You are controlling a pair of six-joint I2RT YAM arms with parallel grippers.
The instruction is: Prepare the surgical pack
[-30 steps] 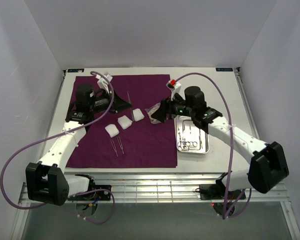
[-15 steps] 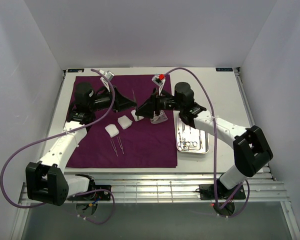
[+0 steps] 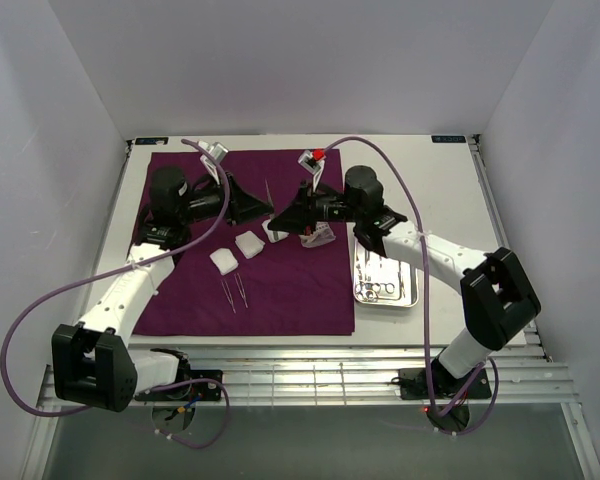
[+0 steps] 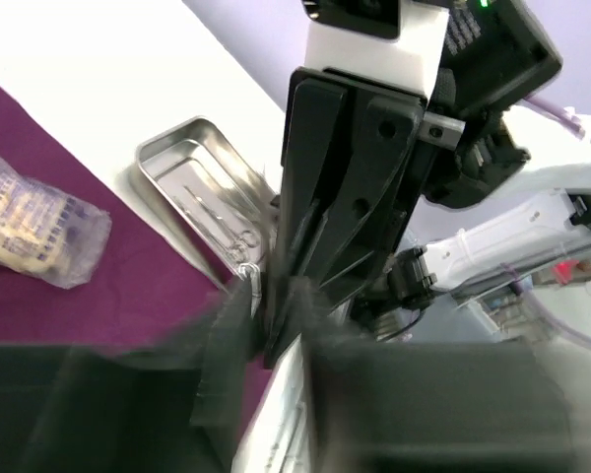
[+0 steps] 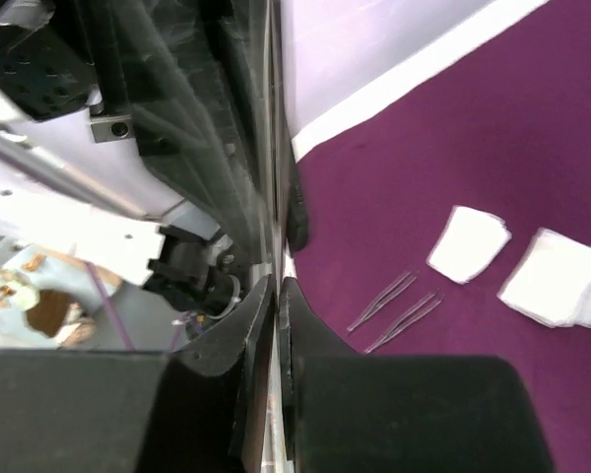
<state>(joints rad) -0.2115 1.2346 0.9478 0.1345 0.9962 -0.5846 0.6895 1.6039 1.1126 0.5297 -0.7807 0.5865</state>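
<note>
The purple cloth [image 3: 290, 280] of the surgical pack lies flat on the table. On it are white gauze pads [image 3: 224, 262] and two thin tweezers [image 3: 233, 292]. The steel tray [image 3: 408, 297] with instruments sits off its right edge. Both grippers meet tip to tip over the cloth's upper middle. My right gripper [image 3: 278, 225] [image 5: 278, 286] is shut on a thin metal instrument [image 3: 268, 190] [image 5: 276, 148] that stands upright. My left gripper [image 3: 263, 208] [image 4: 271, 296] is at the same instrument, its blurred fingers apart.
A clear plastic packet [image 3: 320, 236] [image 4: 39, 222] lies on the cloth under the right arm. The tray [image 4: 167, 153] shows behind the right gripper in the left wrist view. Gauze pads [image 5: 468, 241] and tweezers [image 5: 394, 301] lie below the right wrist.
The right arm swung left from near the tray to the left gripper and shut on the upright instrument. The left gripper's fingers have spread apart.
</note>
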